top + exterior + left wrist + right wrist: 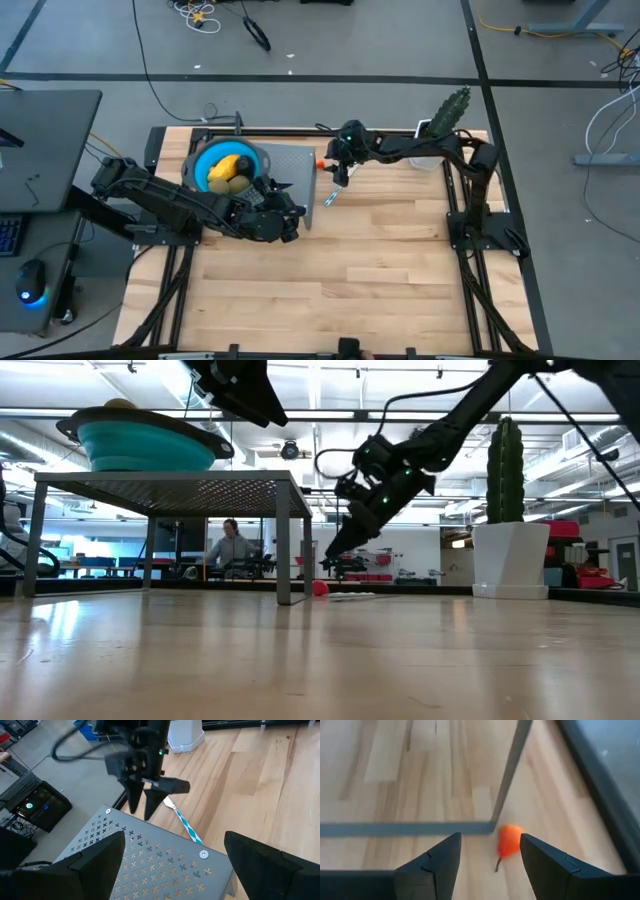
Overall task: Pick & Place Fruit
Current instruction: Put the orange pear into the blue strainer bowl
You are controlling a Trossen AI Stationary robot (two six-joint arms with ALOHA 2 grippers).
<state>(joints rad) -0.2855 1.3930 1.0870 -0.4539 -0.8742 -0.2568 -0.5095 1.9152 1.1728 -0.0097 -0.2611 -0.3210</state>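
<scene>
Count: one orange fruit (509, 840) on the table by the rack's (300, 170) leg; in the bowl (205, 160) on the rack, one yellow fruit (225, 166), at least one olive fruit (232, 184); the rest I can't make out. My right gripper (490, 862) hangs just over the orange fruit, fingers parted, holding nothing. Rack leg stands right beside the fruit, stick (184, 822) lies near. My left gripper (172, 862) is over the rack, wide open, empty. One cactus (504, 455) past the rack.
</scene>
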